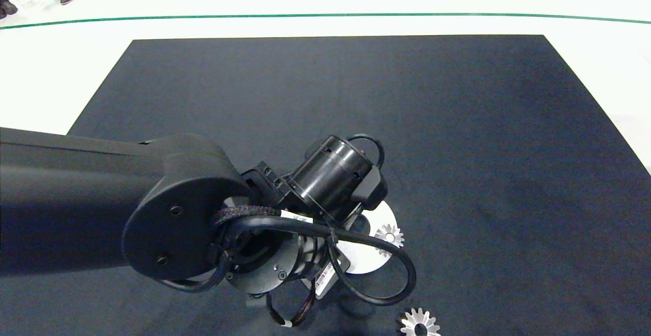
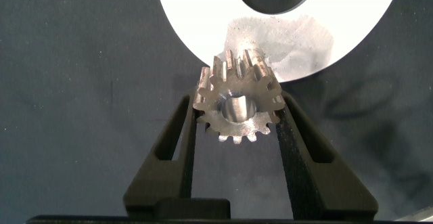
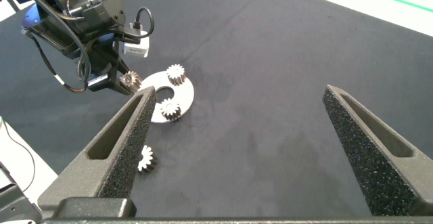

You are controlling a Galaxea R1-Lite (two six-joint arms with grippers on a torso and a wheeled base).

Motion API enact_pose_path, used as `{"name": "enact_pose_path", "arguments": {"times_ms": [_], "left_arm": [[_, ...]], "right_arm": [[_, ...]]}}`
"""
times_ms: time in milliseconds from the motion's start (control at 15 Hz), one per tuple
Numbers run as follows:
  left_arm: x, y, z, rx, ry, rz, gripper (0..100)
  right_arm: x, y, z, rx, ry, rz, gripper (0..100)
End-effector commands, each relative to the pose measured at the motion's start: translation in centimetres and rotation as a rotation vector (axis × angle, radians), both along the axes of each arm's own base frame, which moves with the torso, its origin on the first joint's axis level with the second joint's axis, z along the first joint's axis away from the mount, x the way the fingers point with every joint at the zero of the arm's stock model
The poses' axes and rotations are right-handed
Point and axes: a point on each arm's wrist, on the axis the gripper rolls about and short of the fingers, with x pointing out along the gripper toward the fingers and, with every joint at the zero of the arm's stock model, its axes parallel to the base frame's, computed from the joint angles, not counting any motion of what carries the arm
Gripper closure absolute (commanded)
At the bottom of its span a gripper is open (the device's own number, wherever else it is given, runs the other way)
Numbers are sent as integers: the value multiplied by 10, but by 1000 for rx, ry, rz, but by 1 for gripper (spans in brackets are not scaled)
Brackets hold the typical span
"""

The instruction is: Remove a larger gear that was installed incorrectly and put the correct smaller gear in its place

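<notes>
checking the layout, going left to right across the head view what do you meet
dark left arm → white round plate → silver metal gear on the plate → pale star-like silver gear loose on the dark mat

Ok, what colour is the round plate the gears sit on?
White. The round plate shows best in the right wrist view, lying on the dark mat.

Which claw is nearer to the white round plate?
Left. The left claw holds a gear right at the edge of the white round plate; the right claw hangs open, well away from it.
</notes>
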Motion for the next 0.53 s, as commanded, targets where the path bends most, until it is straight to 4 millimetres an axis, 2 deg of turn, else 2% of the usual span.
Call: {"name": "enact_pose_path", "arguments": {"times_ms": [67, 533], "left_arm": [[-2, 2, -1, 10, 3, 0, 100], [-4, -5, -4, 13, 0, -15, 100]], "right_arm": [[0, 0, 0, -2, -1, -2, 0], [1, 1, -2, -8, 4, 0, 0]]}}
